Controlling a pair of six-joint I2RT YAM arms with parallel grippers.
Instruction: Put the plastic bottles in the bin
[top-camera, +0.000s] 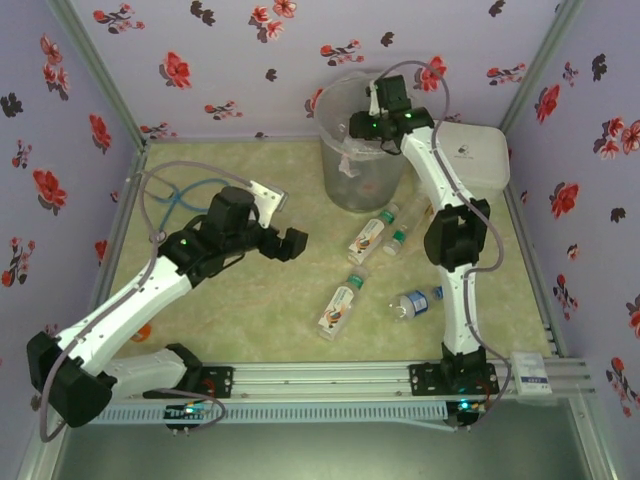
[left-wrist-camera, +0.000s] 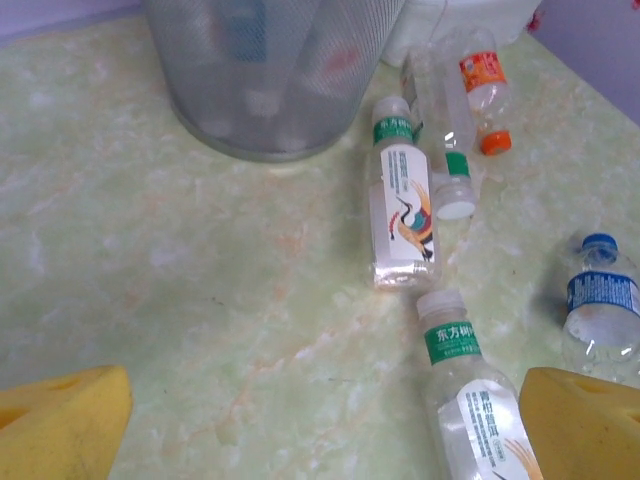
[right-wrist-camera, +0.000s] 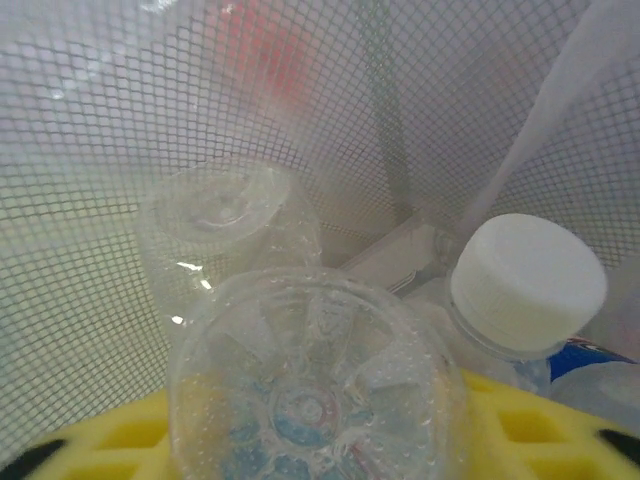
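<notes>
Yellow-padded, my left fingers (top-camera: 290, 243) are hanging spread wide and empty over the bench (top-camera: 250, 320), with several plastic bottles (top-camera: 340, 305) lying loose on it beside the bin (top-camera: 360, 175). My right fingers (top-camera: 365, 128) are reaching down into the bin's mouth, with a clear bottle (right-wrist-camera: 315, 400) sitting base-first against the pads among others inside. Can't tell whether I'm gripping it or letting go.
</notes>
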